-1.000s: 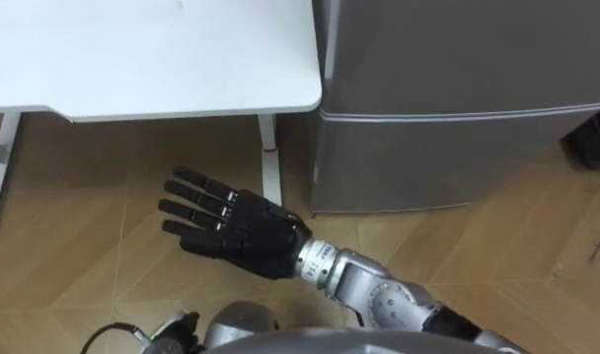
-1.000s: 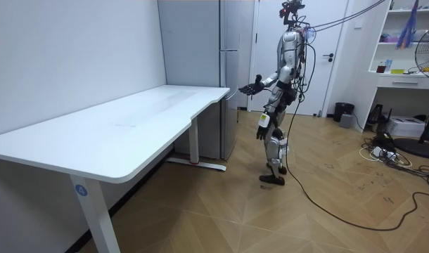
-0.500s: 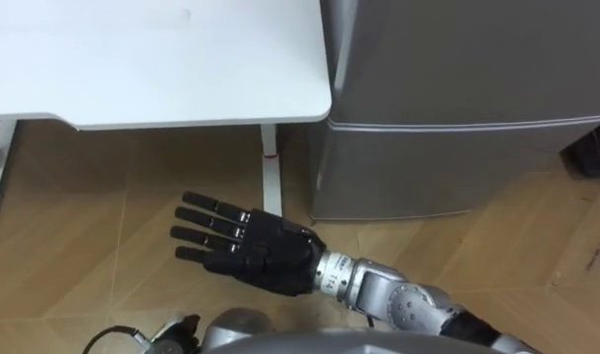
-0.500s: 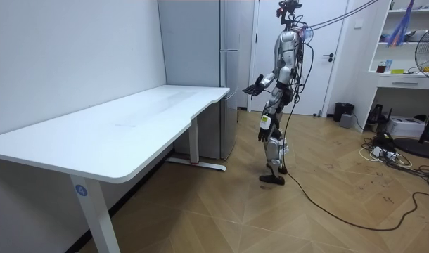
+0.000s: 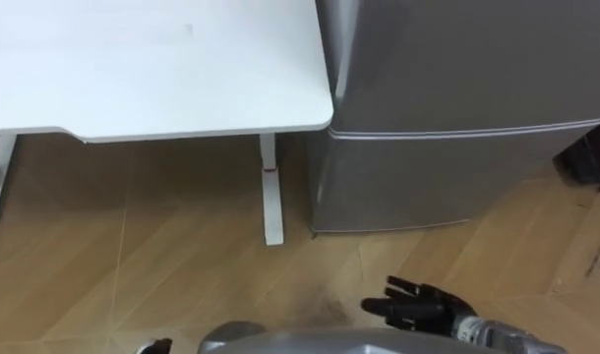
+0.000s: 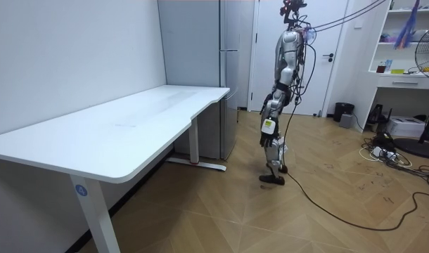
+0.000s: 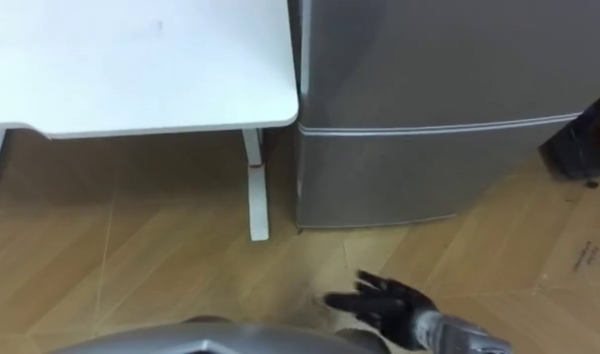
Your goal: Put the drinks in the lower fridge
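A grey two-door fridge (image 5: 457,59) stands ahead of me with both doors closed; its lower door (image 5: 448,177) reaches almost to the floor. My right hand (image 5: 418,308) hangs low over the wooden floor in front of that door, open and holding nothing. It touches neither the fridge nor the table. In the room view I stand upright facing the fridge (image 6: 228,77), about a step away, and my left hand (image 6: 264,133) hangs at my side.
A white table (image 5: 152,69) butts against the fridge's left side, its leg (image 5: 271,192) close to the lower door. A dark object (image 5: 590,152) lies on the right. Cables (image 6: 390,158) and a fan stand behind me.
My right hand has dropped from waist height left of the fridge to low on the right, still open. The arm no longer reaches forward in the room view.
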